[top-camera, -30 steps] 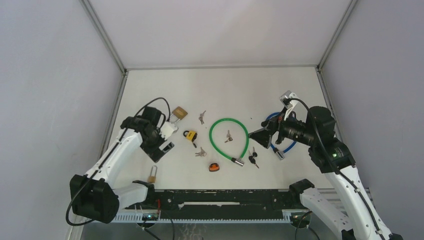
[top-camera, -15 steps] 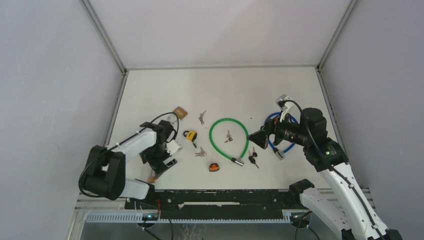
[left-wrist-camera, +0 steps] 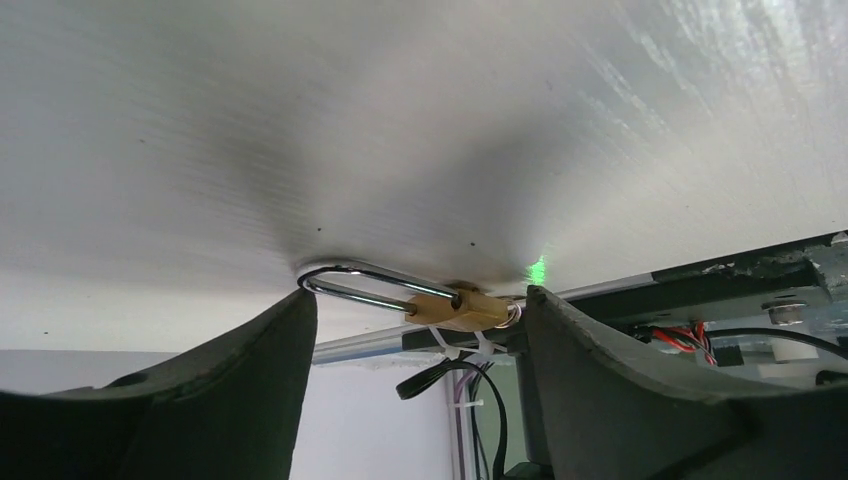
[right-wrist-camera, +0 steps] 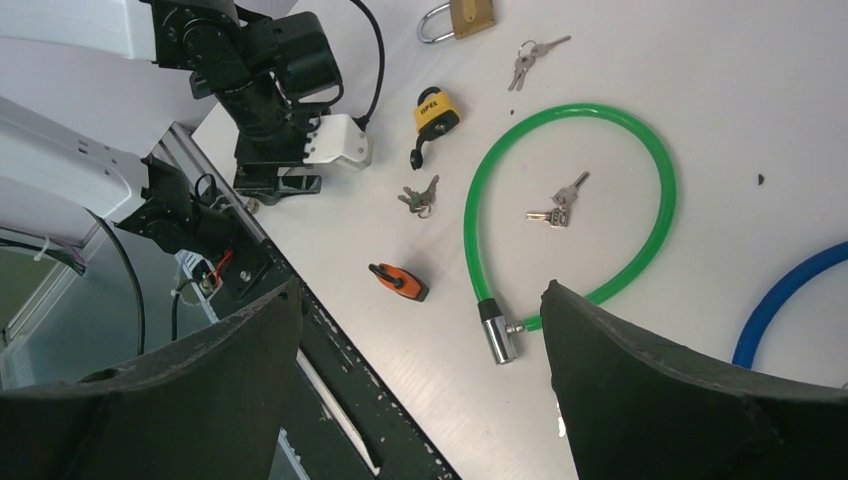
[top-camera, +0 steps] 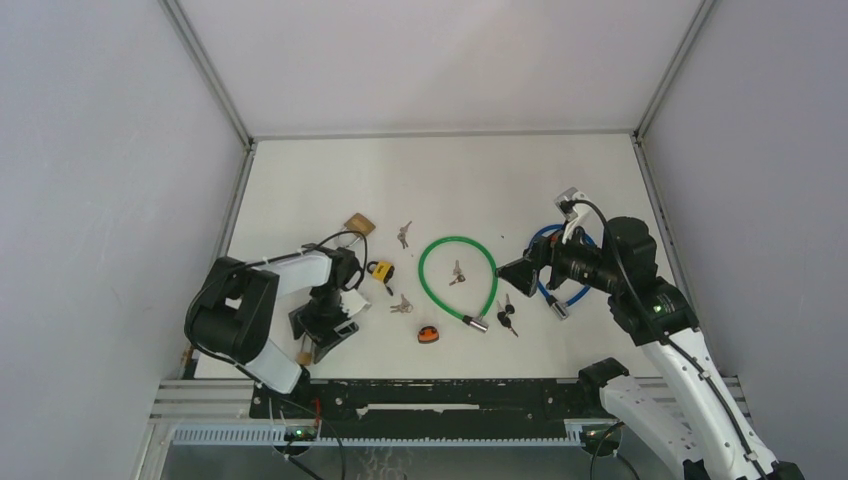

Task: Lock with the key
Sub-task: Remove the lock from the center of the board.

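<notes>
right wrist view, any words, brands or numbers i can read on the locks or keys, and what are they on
yellow padlock: one short dark word printed on its body, OPEL.
brass padlock: no marking can be read.
orange padlock: no text shows.
green cable lock: no text shows.
keys: too small to show any stamp or number.

White table (top-camera: 440, 170) — padlocks (top-camera: 379, 270), keys (top-camera: 403, 235), cable locks (top-camera: 457, 238)
</notes>
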### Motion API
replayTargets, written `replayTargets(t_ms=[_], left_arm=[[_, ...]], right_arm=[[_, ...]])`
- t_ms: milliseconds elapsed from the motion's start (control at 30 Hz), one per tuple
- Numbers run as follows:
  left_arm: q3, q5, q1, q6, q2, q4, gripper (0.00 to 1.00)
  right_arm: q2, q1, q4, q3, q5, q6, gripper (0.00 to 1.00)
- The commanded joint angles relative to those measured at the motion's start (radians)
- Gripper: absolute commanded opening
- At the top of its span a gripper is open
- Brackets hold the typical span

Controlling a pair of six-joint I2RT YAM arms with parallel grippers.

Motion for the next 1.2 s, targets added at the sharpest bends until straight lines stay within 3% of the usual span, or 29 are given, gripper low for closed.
replayTargets(t_ms=[0, 100, 267, 333, 533, 900, 1067, 1167], left_arm=[[0.016, 0.025, 0.001, -0.008, -0.004, 0.027, 0.75], [0.042, 0.019, 0.005, -0.023, 0.022, 0.03, 0.61], [0.114, 0.017, 0.014, -0.02, 0.111, 0.033, 0.53], [0.145, -0.009, 0.014, -0.033, 0.152, 0.037, 0.42], [0.217, -0.069, 0.021, -0.006, 0.214, 0.051, 0.24], [0.367, -0.096, 0.111, 0.059, 0.245, 0.078, 0.26], [0.492, -0.038, 0.132, 0.069, 0.314, 0.075, 0.28], [0.542, 0.02, 0.132, 0.06, 0.338, 0.042, 0.37]], right_arm=[[-0.009, 0.001, 0.062, 0.003, 0.0, 0.0, 0.93], [-0.009, 0.002, 0.053, 0.015, 0.012, -0.02, 0.94], [-0.003, 0.0, 0.023, 0.059, -0.005, -0.06, 0.94], [-0.006, 0.0, 0.001, 0.076, 0.001, -0.08, 0.94], [-0.037, -0.002, -0.052, 0.105, 0.016, -0.126, 0.95], [-0.098, -0.002, -0.088, 0.11, 0.039, -0.157, 0.96], [-0.082, -0.002, -0.097, 0.129, 0.03, -0.166, 0.96], [-0.078, -0.002, -0.09, 0.129, 0.029, -0.164, 0.96]])
